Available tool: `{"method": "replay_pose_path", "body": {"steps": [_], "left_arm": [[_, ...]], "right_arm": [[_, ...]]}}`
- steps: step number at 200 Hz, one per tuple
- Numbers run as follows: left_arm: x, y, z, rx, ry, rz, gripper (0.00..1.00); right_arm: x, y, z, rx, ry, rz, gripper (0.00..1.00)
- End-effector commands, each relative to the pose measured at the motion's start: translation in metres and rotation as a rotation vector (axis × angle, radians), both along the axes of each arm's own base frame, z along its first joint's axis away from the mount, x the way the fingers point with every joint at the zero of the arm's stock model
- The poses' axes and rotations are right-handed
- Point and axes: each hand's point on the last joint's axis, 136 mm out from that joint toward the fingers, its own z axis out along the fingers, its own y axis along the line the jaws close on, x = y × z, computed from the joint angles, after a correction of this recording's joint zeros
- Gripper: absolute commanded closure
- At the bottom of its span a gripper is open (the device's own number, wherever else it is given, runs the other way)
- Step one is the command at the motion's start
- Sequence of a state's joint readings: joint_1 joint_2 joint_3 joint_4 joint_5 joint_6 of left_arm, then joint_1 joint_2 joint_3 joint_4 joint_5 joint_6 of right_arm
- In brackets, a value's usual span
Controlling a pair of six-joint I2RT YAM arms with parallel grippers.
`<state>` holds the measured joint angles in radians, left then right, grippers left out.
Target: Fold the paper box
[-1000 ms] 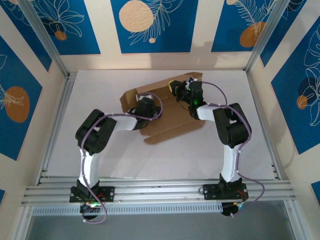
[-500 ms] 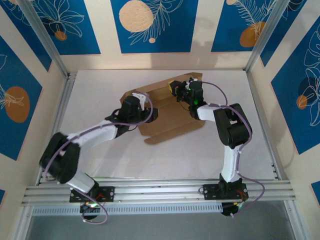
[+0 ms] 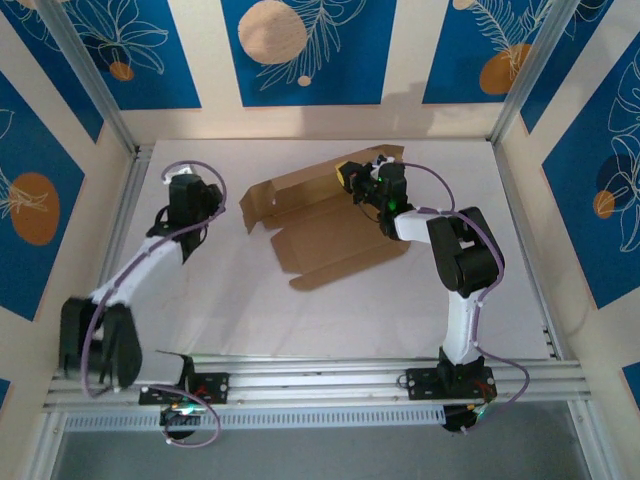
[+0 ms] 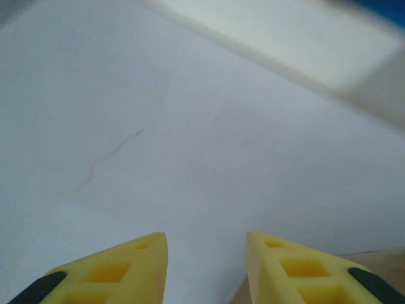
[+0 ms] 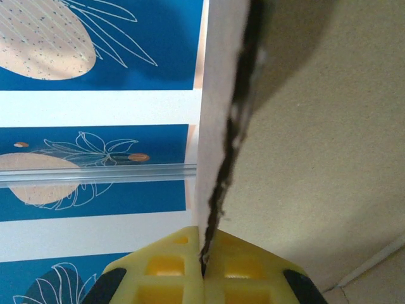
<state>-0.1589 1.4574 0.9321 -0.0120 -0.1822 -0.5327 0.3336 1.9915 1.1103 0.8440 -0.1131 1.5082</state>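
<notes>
cardboard lies on the far middle of the white table (image 3: 250, 310): the paper box (image 3: 330, 240) is a creased brown sheet, mostly flat, with its left flap and its far right flap raised. the right gripper (image 3: 352, 182) is at the far right flap. in the right wrist view its yellow fingers (image 5: 158, 272) are pressed together on the thin edge of that flap, which stands up between them. the left gripper (image 3: 200, 200) is well apart from the box, out near the table's left side. in the left wrist view its yellow fingers (image 4: 126, 266) stand spread with bare white table between them, gripping nothing.
</notes>
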Motion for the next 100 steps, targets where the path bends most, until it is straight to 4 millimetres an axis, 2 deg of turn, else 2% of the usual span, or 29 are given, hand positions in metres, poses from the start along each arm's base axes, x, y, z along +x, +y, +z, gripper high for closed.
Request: {"method": "replay_pose_path", "body": {"steps": [1, 21, 39, 82, 100], "left_arm": [[0.019, -0.033, -0.035, -0.017, 0.101, -0.202, 0.60], [0.022, -0.064, -0.059, -0.064, 0.163, -0.384, 0.57], [0.015, -0.085, -0.066, -0.112, 0.152, -0.469, 0.57], [0.005, -0.130, -0.043, -0.074, 0.008, -0.623, 0.53], [0.004, -0.141, -0.039, -0.033, -0.018, -0.658, 0.51]], "right_arm": [[-0.005, 0.003, -0.015, -0.040, 0.016, 0.035, 1.00], [-0.005, 0.003, -0.015, -0.039, 0.015, 0.035, 1.00], [-0.004, 0.003, -0.016, -0.035, 0.017, 0.035, 1.00], [-0.003, 0.007, -0.017, -0.028, 0.017, 0.050, 1.00], [-0.003, 0.010, -0.020, -0.018, 0.026, 0.063, 1.00]]}}
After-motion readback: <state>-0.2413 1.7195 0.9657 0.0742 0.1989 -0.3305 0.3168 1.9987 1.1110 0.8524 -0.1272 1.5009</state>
